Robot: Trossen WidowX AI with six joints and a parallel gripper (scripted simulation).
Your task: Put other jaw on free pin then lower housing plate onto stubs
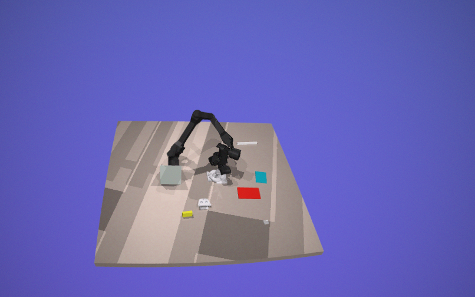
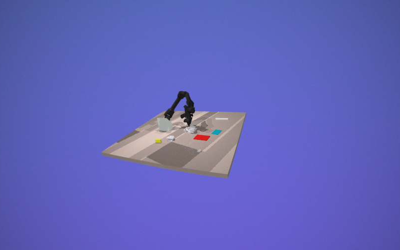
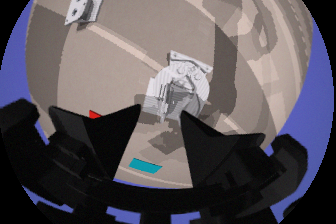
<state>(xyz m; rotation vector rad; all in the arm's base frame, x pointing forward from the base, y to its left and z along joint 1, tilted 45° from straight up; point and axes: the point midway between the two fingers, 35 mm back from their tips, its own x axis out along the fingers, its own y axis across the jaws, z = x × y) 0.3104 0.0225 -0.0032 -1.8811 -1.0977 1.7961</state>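
Note:
The white gear mechanism point(image 1: 215, 176) point(image 2: 190, 129) point(image 3: 182, 84) sits mid-table, with its jaws crowded together on a round base. In the wrist view a thin upright part of it stands just beyond the fingertips. Whether both jaws are on their pins and whether the teeth mesh cannot be told. My gripper point(image 1: 225, 171) point(image 2: 188, 125) point(image 3: 160, 110) is open and empty, close above the mechanism's edge. The white housing plate point(image 1: 204, 201) point(image 2: 170, 137) point(image 3: 78, 9), with two holes, is propped tilted on a small support, apart from the mechanism.
A grey-green block point(image 1: 171, 175) point(image 2: 164, 124) stands by the arm's base. A red panel point(image 1: 248, 192) point(image 2: 201, 137) and teal panel point(image 1: 260, 177) point(image 2: 216, 132) point(image 3: 145, 165) lie right of the mechanism. A yellow block point(image 1: 187, 214) point(image 2: 158, 141) sits near the plate. A white bar point(image 1: 247, 143) point(image 2: 221, 118) lies behind.

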